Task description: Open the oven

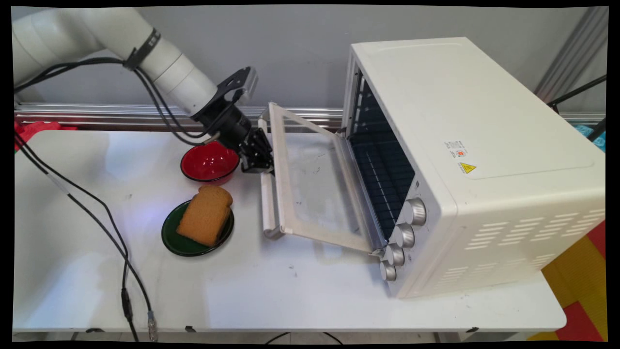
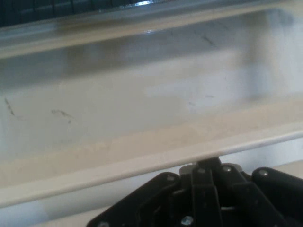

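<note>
- The oven (image 1: 465, 160) is seen on the table (image 1: 290, 291), and its door (image 1: 315, 189) is hung open, dropped most of the way down.
- Nothing can be seen on the rack inside the oven.
- The toast (image 1: 206, 214) is laid on a green plate (image 1: 175, 238), out to the side of the door's handle, well apart from the oven's mouth.
- A red bowl (image 1: 209, 164) is set just behind the plate, near the door's far corner.
- The claw (image 1: 259, 157) is held right at the door's handle (image 1: 267, 203), at the far end of it, between the bowl and the door.
- In the hand view the door's pale rim is seen just past the claw's black links (image 2: 208, 198).
- Whether the claw is apart or together cannot be told, because its tips are hidden behind the rim.
</note>
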You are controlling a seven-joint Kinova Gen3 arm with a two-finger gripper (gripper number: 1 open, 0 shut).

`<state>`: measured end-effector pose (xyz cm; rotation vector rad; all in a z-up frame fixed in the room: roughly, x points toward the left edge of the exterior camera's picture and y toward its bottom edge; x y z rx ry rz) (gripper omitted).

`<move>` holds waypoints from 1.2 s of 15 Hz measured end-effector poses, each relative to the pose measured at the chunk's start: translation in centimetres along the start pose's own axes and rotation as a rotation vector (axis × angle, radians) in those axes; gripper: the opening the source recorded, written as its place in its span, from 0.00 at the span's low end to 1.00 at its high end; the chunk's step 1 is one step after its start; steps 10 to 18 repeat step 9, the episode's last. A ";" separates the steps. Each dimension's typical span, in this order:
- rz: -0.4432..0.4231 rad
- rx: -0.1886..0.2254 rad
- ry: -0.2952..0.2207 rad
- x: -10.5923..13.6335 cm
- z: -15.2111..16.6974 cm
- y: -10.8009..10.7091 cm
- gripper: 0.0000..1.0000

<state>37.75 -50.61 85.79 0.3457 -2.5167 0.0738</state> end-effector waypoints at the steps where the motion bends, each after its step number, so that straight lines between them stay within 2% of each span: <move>1: 0.003 -0.002 -0.001 -0.5 0.0 0.1 0.00; 8: 0.022 -0.003 -0.010 -3.2 -0.2 0.7 0.00; 18: 0.022 0.000 -0.011 -3.4 -0.3 0.7 0.00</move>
